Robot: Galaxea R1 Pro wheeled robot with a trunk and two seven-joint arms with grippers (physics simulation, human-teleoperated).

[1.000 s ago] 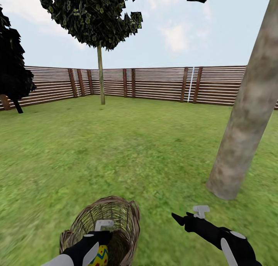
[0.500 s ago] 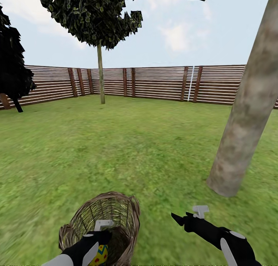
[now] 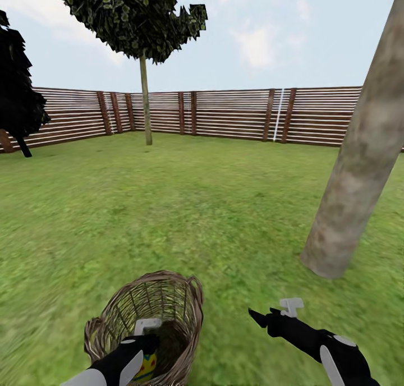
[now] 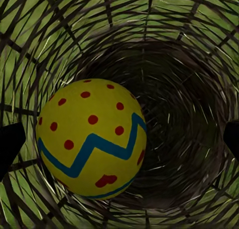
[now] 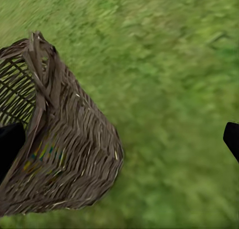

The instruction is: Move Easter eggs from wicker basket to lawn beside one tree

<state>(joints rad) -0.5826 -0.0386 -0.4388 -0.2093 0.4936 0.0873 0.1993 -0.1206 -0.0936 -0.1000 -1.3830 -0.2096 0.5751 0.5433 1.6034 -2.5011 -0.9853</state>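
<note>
Head view: the left gripper (image 3: 147, 341) is lowered into the wicker basket (image 3: 185, 304) on the lawn (image 3: 196, 206), positioned over an egg (image 3: 147, 367). The thick tree (image 3: 353, 178) stands near, a suitable drop site.

Left wrist view: the fingers (image 4: 10, 146) are seen spread wide, flanking but not touching the zigzag egg (image 4: 92, 136), apparently for a grasp.

Right wrist view: the right gripper (image 5: 119, 139) is held open and empty beside the basket (image 5: 74, 139), kept clear.
</note>
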